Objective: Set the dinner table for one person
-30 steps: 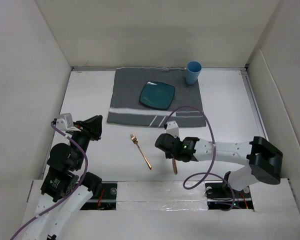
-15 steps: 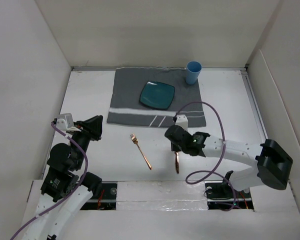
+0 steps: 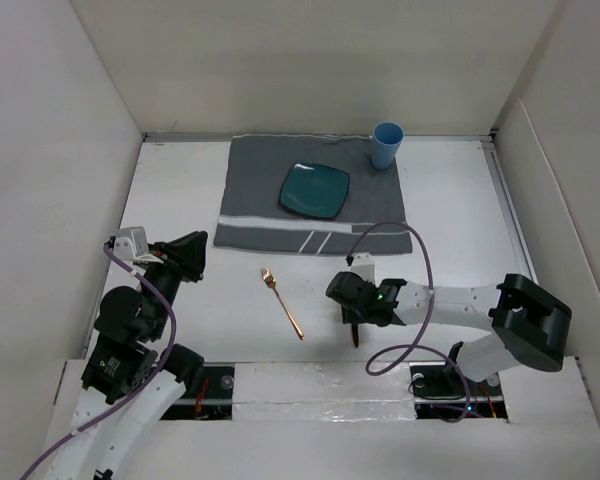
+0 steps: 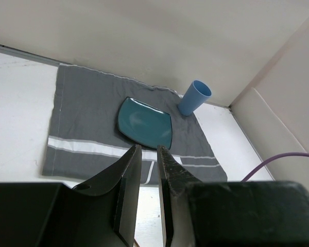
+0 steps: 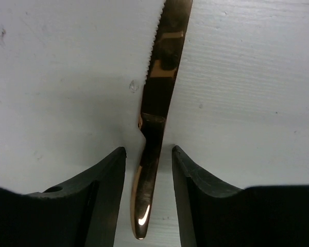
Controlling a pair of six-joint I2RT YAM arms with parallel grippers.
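On the white dinner table (image 3: 180,200) a copper knife (image 3: 355,337) lies right of a copper fork (image 3: 282,303). My right gripper (image 3: 353,318) is low over the knife and open. In the right wrist view its fingers (image 5: 108,175) stand on either side of the knife's handle (image 5: 154,144) without touching it, gripper (image 5: 148,152). My left gripper (image 3: 190,255) hovers at the left, jaws a narrow gap apart, nothing between them (image 4: 148,149). A teal square plate (image 3: 315,190) rests on the grey striped placemat (image 3: 250,180), with a blue cup (image 3: 386,145) at its far right corner.
White walls enclose the table on the left, back and right. The right arm's purple cable (image 3: 420,270) loops above the table beside the placemat's near edge. The left wrist view shows the plate (image 4: 146,123), cup (image 4: 194,98) and placemat (image 4: 82,113) ahead.
My right gripper went from shut to open and let go of the knife, which now lies flat on the table. The wrist shifted right, then back. The left arm stayed still.
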